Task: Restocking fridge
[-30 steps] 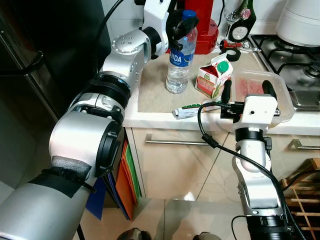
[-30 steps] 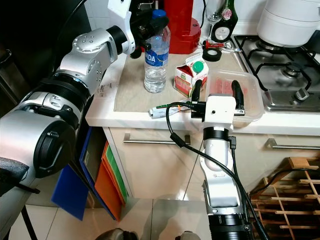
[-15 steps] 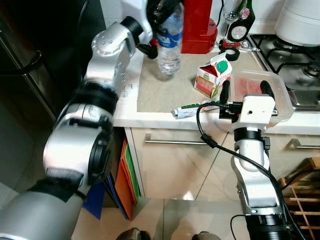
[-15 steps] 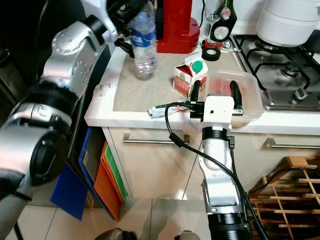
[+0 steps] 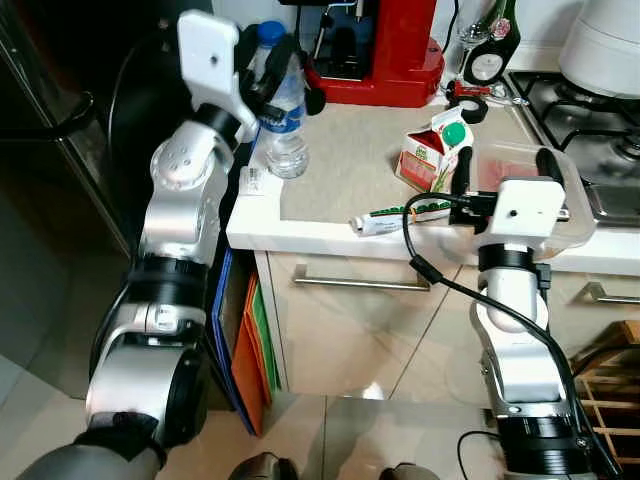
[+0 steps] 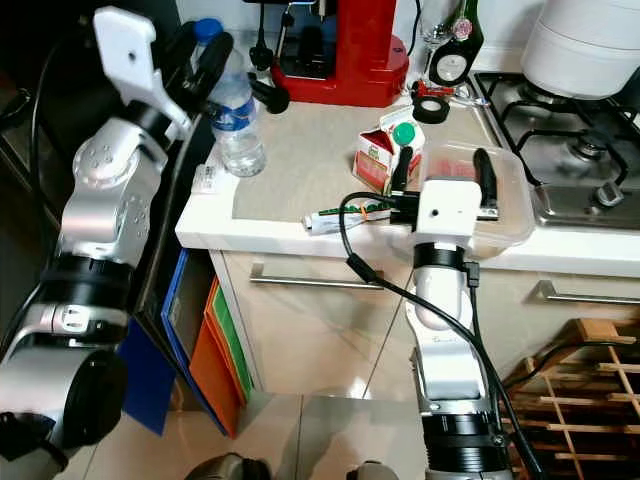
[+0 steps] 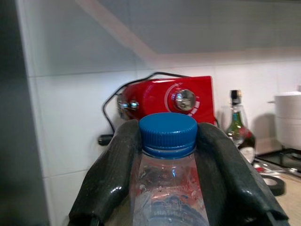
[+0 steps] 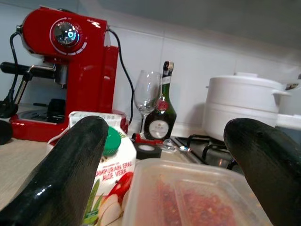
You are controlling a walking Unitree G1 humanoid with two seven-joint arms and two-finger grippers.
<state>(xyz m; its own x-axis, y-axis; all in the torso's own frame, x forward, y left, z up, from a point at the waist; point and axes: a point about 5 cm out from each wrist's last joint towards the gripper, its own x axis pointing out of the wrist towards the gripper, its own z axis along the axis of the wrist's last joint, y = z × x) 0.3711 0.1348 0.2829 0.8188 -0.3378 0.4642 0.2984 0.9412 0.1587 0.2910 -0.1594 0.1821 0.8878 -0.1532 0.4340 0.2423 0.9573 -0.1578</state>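
Bottle (image 5: 279, 125) now nearer counter's (image 5: 330, 215) left edge

On the desk (image 5: 340, 190): one water bottle (image 5: 281, 140) with a blue cap; one small juice carton (image 5: 431, 152); one clear plastic tub (image 5: 520, 170) of reddish food; one tube (image 5: 385, 217) lying at the near edge; one red coffee machine (image 5: 385, 45); one dark glass bottle (image 5: 492, 45); one wine glass (image 8: 146, 99); one roll of black tape (image 5: 470, 108); one white pot (image 8: 242, 106) on the hob.
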